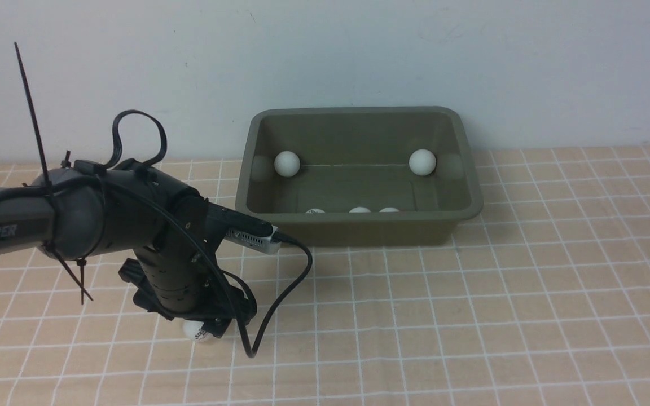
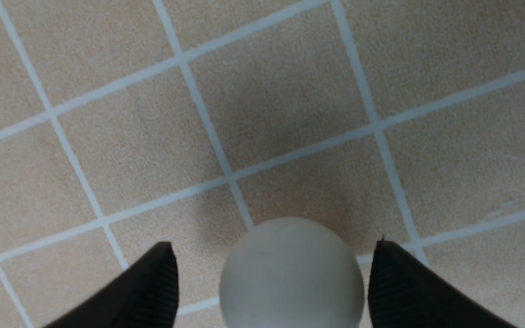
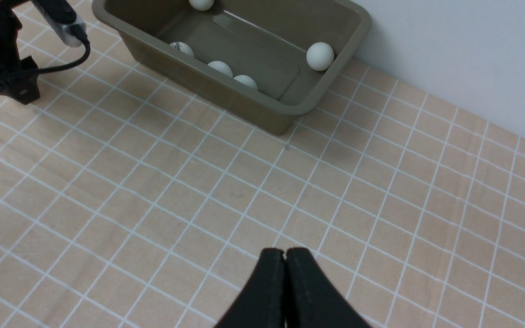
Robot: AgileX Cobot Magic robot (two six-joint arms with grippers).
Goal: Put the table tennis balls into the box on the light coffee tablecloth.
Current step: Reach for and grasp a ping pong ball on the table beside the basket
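The olive-green box stands on the light coffee tablecloth against the far wall. Five table tennis balls lie inside it: one at the far left corner, one at the far right corner, and three in a row along the near wall, partly hidden by the rim. The sixth ball rests on the cloth near the left front, well apart from the box. The left hand is lowered over this ball, its fingers spread wide on either side and clear of its surface. The right hand hangs above bare cloth, its fingers pressed together, holding nothing.
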